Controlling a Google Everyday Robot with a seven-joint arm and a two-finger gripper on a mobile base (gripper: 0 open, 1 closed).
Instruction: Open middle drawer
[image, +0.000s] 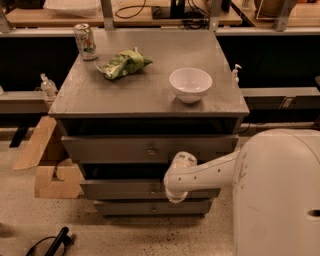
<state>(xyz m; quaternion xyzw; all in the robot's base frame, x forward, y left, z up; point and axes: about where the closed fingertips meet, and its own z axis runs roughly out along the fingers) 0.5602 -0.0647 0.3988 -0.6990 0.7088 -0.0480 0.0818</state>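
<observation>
The robot's body (280, 195) is a big, smooth, rounded white shell at the near right, with a small dark slot (314, 213) on its right edge. Its white tubular arm (212, 171) has a ribbed round joint. The pale gripper (175, 196) sits low, left of the body.

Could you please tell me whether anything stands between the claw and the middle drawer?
Nothing visible does: the claw sits at the middle drawer front, just right of its centre, with no object between them.
</observation>
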